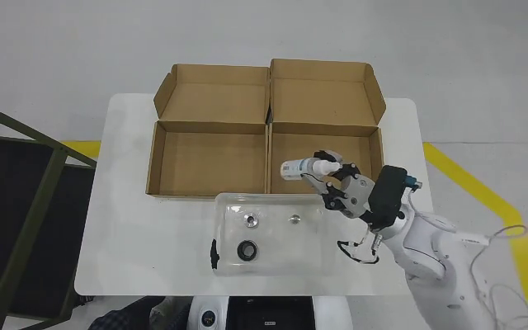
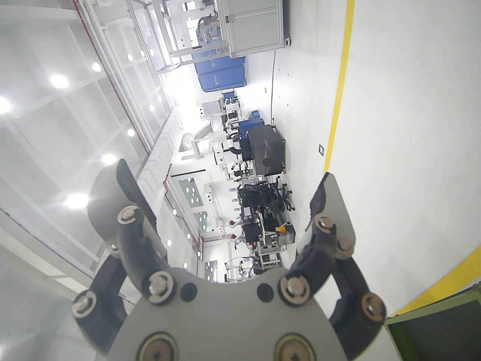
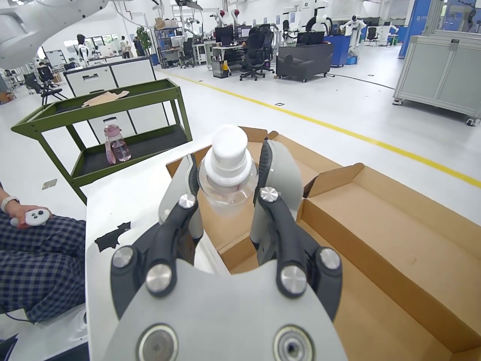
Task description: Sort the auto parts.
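Top view has my right gripper (image 1: 328, 172) clamped across a small bottle (image 1: 301, 168), holding it level over the floor of the right cardboard box (image 1: 363, 140), close to the wall that box shares with the left cardboard box (image 1: 206, 161). Both boxes stand open on the white table (image 1: 124, 206), side by side and touching, lids folded back on the far side from me. Seen from my right wrist, the bottle has a clear, rounded body, a white stepped collar and a tall white cap on top of that. The cap end points toward my wrist, and the body sits squeezed between my two fingers (image 3: 285, 174), which press on it from either side just below the collar. Under it I see the brown box floor and the box's near corner. Just beside the boxes, on my side of them, lies a clear plastic tray (image 1: 309, 247) with three parts in it, well apart from one another: a silver ring-shaped part (image 1: 249, 220) and a smaller silver part (image 1: 294, 219) toward the tray's far wall, and a black ring (image 1: 247, 250) nearer me. My left gripper (image 2: 223, 174) stands with its fingers spread wide and bare, turned toward the hall and its pale floor rather than toward the table
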{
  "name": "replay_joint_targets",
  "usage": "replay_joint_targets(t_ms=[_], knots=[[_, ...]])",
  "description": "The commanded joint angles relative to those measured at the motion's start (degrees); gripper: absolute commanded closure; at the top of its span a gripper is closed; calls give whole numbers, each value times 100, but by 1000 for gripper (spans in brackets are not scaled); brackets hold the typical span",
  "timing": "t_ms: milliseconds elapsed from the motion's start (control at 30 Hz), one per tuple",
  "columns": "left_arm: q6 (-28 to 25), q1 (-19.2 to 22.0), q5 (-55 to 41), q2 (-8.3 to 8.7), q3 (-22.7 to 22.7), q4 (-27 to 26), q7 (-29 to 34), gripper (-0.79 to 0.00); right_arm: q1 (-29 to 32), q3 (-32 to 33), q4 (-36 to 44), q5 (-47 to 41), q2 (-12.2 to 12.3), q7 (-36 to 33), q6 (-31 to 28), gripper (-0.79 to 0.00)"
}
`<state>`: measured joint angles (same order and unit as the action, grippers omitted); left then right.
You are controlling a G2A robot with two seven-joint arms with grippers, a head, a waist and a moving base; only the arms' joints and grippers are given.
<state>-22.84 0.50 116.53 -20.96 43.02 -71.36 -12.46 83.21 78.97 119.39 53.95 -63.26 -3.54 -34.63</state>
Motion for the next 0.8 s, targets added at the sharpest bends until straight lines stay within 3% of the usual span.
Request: replay_joint_targets(t_ms=[0, 500, 767], knots=[[0, 0, 0, 0, 0, 0, 0, -785, -69, 12, -25, -110, -3, -26, 30, 0], [0, 0, 0, 0, 0, 0, 0, -785, -187, -47, 168, 1, -22, 103, 71, 0], [0, 0, 0, 0, 0, 0, 0, -785, -369, -327, -144, 254, -46, 1, 62, 0]])
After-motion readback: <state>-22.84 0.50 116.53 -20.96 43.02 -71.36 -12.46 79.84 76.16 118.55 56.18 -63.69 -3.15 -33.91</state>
